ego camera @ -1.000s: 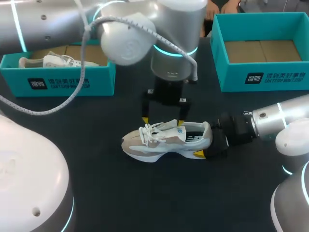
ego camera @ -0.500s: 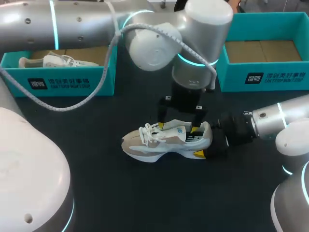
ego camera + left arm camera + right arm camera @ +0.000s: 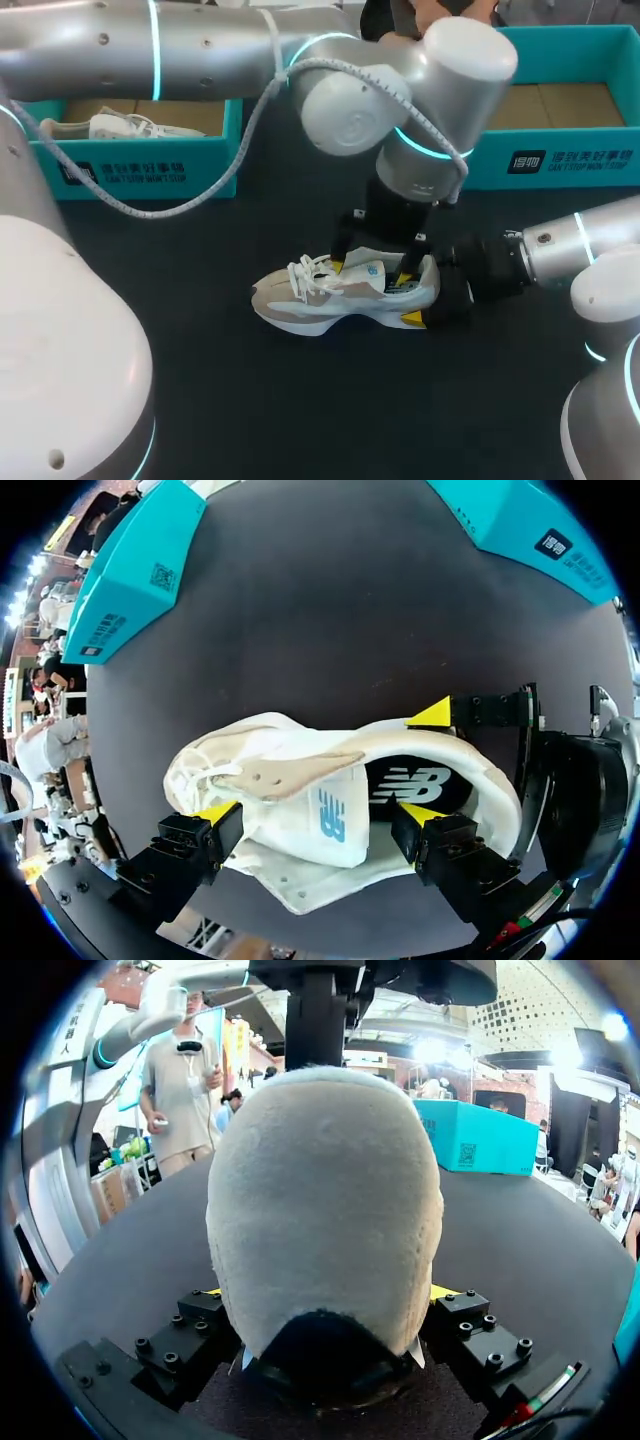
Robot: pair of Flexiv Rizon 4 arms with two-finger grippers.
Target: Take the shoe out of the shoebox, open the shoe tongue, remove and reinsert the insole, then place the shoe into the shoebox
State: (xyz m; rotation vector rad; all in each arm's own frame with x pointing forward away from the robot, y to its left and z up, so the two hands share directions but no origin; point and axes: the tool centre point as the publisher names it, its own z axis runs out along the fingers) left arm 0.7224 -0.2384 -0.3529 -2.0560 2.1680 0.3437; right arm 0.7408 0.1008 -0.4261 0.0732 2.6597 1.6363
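A white and beige shoe [image 3: 345, 295] stands on its sole on the dark table, toe toward the left. My right gripper [image 3: 435, 292] is shut on its heel; in the right wrist view the heel [image 3: 325, 1190] fills the space between the two fingers [image 3: 200, 1320]. My left gripper [image 3: 372, 268] hangs open over the shoe's mouth. In the left wrist view its yellow tips [image 3: 215, 812] straddle the white tongue [image 3: 320, 820] without clamping it. The black insole [image 3: 415, 785] shows inside the shoe, and the right gripper's yellow tip [image 3: 435, 713] sits against the heel.
A teal shoebox [image 3: 130, 165] at the back left holds another white shoe [image 3: 120, 127]. A second teal shoebox [image 3: 560, 160] at the back right shows only its cardboard floor. My left arm spans the table from the left, above the first box.
My left gripper has moved right along the shoe, from over the laces to over the tongue and opening, and come lower. The shoe and right gripper have stayed put.
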